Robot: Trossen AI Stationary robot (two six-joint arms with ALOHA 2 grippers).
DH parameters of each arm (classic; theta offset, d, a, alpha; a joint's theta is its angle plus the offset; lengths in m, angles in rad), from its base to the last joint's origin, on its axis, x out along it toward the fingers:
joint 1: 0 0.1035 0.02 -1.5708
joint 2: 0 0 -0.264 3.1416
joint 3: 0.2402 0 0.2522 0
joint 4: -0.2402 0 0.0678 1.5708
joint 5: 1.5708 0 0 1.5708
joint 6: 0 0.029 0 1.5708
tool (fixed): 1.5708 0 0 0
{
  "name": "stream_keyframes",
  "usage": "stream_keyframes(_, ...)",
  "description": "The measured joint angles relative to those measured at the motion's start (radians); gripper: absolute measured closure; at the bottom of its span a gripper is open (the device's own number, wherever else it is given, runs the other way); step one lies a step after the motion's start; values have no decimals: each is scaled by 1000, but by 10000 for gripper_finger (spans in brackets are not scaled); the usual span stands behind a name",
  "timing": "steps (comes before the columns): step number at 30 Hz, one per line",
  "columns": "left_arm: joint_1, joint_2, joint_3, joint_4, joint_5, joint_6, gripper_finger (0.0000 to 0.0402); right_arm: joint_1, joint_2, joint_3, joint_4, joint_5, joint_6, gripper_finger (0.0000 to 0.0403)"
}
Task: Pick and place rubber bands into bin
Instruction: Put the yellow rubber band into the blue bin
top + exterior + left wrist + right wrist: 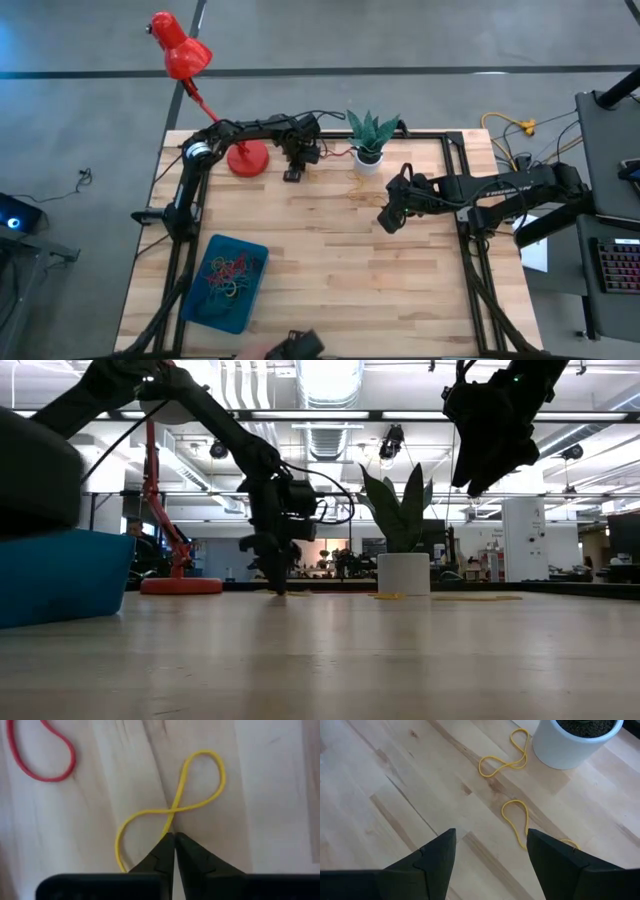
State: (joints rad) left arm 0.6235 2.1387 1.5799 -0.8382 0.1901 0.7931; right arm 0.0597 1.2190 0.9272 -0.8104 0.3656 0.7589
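Teal bin (197, 303), tangled rubber bands (229, 276) inside (mixed colours)

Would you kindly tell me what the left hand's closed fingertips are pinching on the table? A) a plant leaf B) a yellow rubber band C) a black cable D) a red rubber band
B: the left hand is shut on the twisted yellow rubber band; the red rubber band lies apart.

My overhead camera looks straight down on the pale wooden table (330, 250). My low one faces level across it. Both share the white plant pot (368, 160); my right wrist camera looks closely down beside it.
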Motion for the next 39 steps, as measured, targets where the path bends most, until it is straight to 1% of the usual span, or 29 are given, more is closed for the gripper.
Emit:
stream_keyframes(3,-2,0,2,-35,15,-27,400,0,0,0,0,0,0,175)
stream_keyframes(6,-6,-4,6,-117,88,-88,401,0,0,0,0,0,0,175)
stream_keyframes(7,-10,-11,2,-131,96,-105,401,0,0,0,1,1,0,175)
stream_keyframes(10,-30,-48,-2,-128,103,-107,401,0,0,0,1,1,0,175)
stream_keyframes(13,-40,-87,7,-72,101,-101,401,-1,0,0,1,3,-2,175)
stream_keyframes(17,-50,-105,2,100,14,-100,401,-2,0,0,2,5,-2,175)
stream_keyframes(20,-57,-99,6,170,-7,-106,400,-2,0,0,2,4,1,175)
stream_keyframes(22,-59,-83,14,155,-10,-137,393,-2,0,0,1,4,5,175)
stream_keyframes(25,-63,-49,15,114,-25,-180,371,-2,0,0,0,3,6,175)
stream_keyframes(28,-64,-35,16,88,-43,-186,342,-1,0,-1,-1,3,4,175)
stream_keyframes(33,-66,-32,25,106,-42,-185,302,-1,0,-1,-1,3,-3,175)
stream_keyframes(35,-66,-32,28,125,-42,-183,294,-1,0,-1,-1,3,-3,175)
stream_keyframes(39,-66,-31,26,131,-35,-181,293,-1,0,-2,-1,3,-6,175)
